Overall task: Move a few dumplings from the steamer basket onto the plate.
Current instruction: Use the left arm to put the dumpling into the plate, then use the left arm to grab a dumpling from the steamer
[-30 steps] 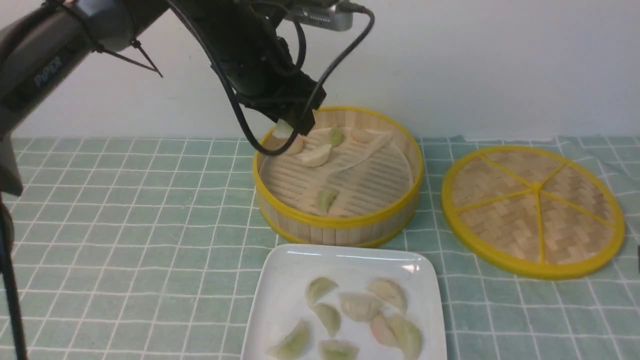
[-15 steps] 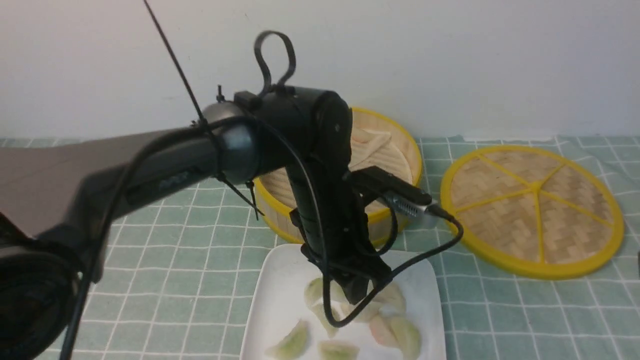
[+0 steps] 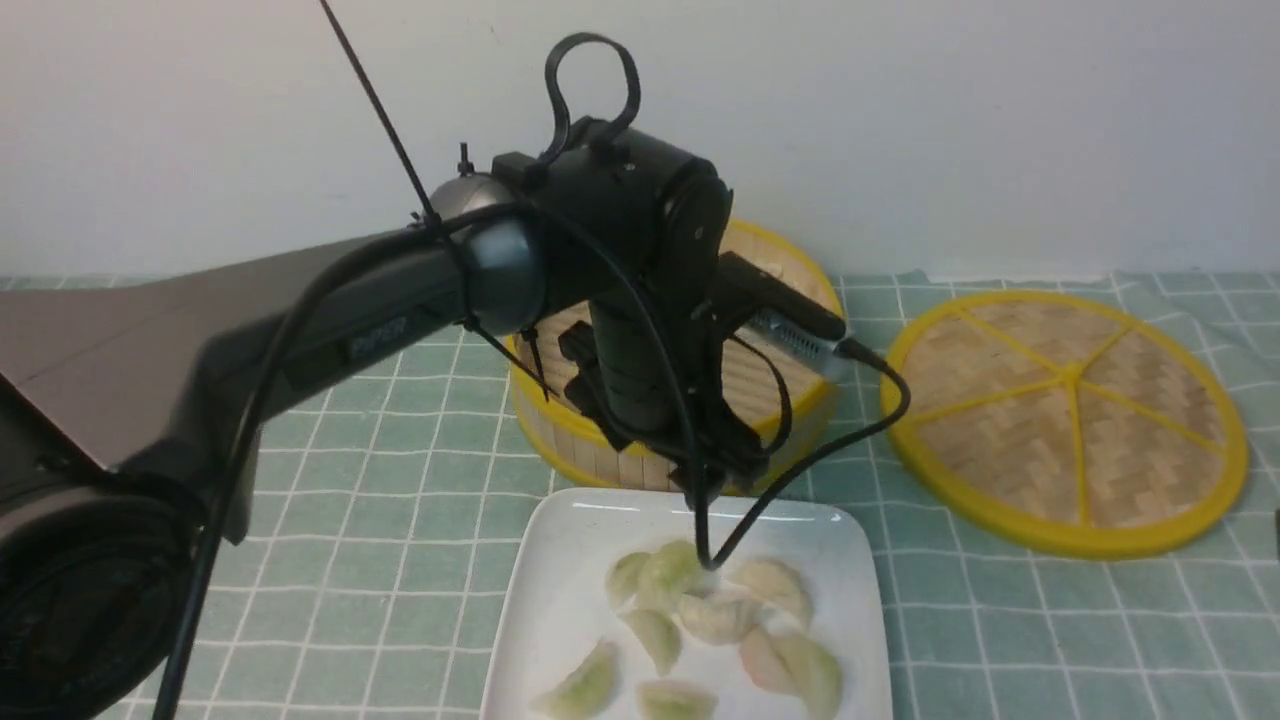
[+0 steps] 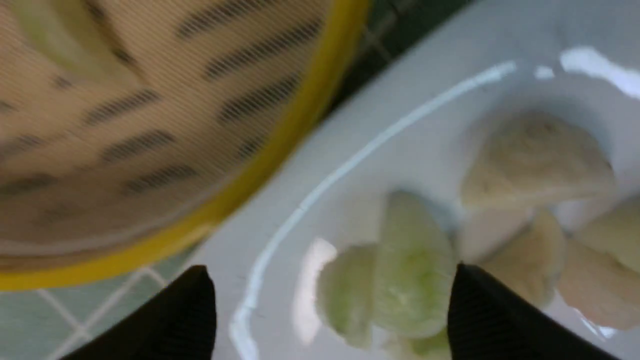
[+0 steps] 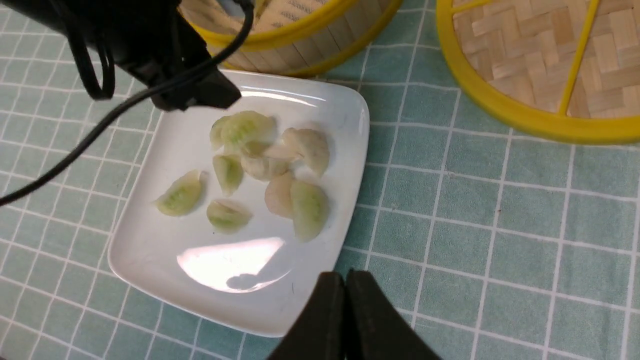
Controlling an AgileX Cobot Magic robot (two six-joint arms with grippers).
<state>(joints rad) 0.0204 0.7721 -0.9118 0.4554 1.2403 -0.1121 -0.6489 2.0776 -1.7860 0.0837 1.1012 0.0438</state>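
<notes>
The white plate [image 3: 560,560] holds several dumplings, with a green dumpling [image 3: 665,572] lying on top of the others at its far side. My left gripper [image 3: 705,490] hangs open and empty just above the plate's far rim. In the left wrist view the gripper [image 4: 328,274] has its jaws wide apart, with the green dumpling [image 4: 415,265] on the plate [image 4: 400,125] below them. The steamer basket [image 3: 800,290] stands behind the plate, mostly hidden by the arm. My right gripper [image 5: 345,280] is shut and empty, held high above the table, off to the right of the plate.
The flat woven lid [image 3: 1065,420] with yellow spokes lies right of the basket. A green checked cloth [image 3: 350,520] covers the table. The left arm's cable [image 3: 800,470] loops over the plate's far edge. A wall stands close behind the basket.
My left gripper carried a dumpling from the basket down to the plate, let it go there, and has now lifted up and back toward the basket's near rim.
</notes>
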